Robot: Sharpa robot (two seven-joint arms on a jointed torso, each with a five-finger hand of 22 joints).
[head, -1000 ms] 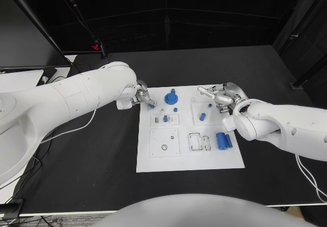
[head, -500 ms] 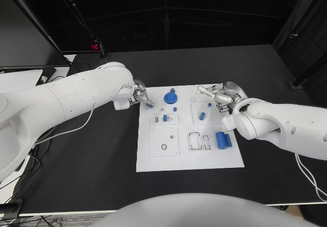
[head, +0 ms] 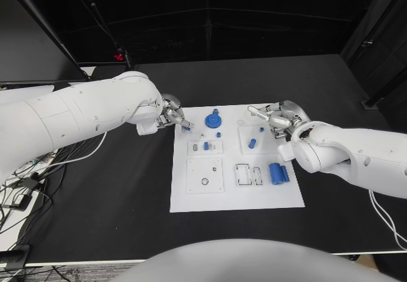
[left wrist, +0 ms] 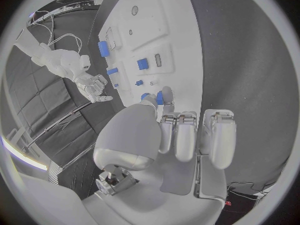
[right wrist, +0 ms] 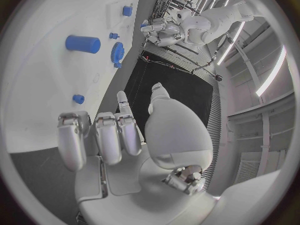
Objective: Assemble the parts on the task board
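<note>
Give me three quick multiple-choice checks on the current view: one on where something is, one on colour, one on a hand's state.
1. Where is the gear-shaped part on the task board?
A. At the far edge, between the two hands
B. At the near edge
C. Off the board, on the table

2. What colour is the large cylinder lying near the board's right edge?
A. Red
B. Blue
C. Green

3. What is the right hand doing?
A. Gripping the large cylinder
B. Pressing the gear
C. Holding nothing, fingers apart

Answers: 1 A, the gear sits at the far edge between the left hand and right hand. 2 B, it is plainly blue. 3 C, the right wrist view shows empty fingers.
</note>
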